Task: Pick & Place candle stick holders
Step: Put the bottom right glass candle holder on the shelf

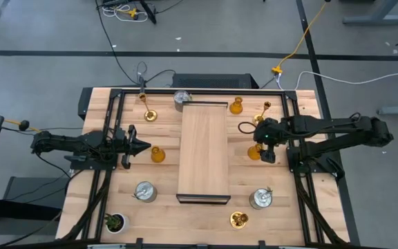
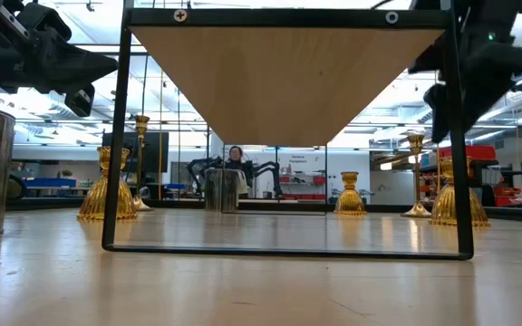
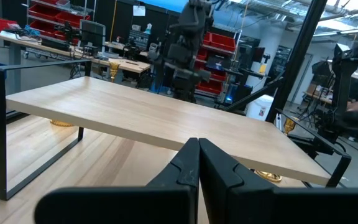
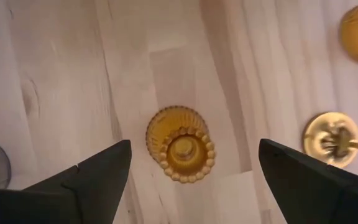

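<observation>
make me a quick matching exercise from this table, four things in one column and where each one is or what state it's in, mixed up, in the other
Things:
1. left gripper
2. right gripper
3. green potted plant
4. wooden shelf

Places or states:
A. runs down the middle of the table, on a black frame
B. jaws open, above an amber holder on the right side
C. jaws shut, pointing at an amber holder on the left side
D. stands at the table's near left corner

Pairs: 1-C, 2-B, 3-D, 4-A
</observation>
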Tool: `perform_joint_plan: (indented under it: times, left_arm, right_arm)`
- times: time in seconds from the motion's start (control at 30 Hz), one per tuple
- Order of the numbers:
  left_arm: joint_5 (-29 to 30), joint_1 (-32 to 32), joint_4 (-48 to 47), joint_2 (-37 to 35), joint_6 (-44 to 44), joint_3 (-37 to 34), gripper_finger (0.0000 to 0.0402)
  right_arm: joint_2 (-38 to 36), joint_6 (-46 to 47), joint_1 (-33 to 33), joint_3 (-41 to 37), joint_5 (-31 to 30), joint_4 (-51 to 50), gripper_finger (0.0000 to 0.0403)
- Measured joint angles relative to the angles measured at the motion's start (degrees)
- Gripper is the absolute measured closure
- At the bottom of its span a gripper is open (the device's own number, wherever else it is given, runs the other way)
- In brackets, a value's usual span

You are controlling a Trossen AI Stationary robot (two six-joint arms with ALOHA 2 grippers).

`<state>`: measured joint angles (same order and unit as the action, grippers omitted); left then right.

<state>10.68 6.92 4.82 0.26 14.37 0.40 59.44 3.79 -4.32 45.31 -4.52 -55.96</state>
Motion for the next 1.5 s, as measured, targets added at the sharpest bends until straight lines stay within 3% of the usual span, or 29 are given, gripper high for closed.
perform_joint_plan:
  times: [0.8,0.97,1.13,1.5]
  left_arm:
    - [0.0,0.0,0.0,0.0,0.0,0.0,0.0392]
    - [0.0,0.0,0.0,0.0,0.0,0.0,0.0392]
    - [0.0,0.0,0.0,0.0,0.0,0.0,0.0392]
    - [0.0,0.0,0.0,0.0,0.0,0.0,0.0392]
  right_arm:
    - [0.0,4.8,-2.5,-2.1,3.3,1.0,0.0046]
    - [0.7,5.8,-3.2,2.1,5.2,-1.1,0.0046]
    - [3.2,4.7,-3.6,7.2,4.0,-2.1,0.0046]
    - [12.5,1.9,-4.7,7.6,3.4,-6.0,0.0046]
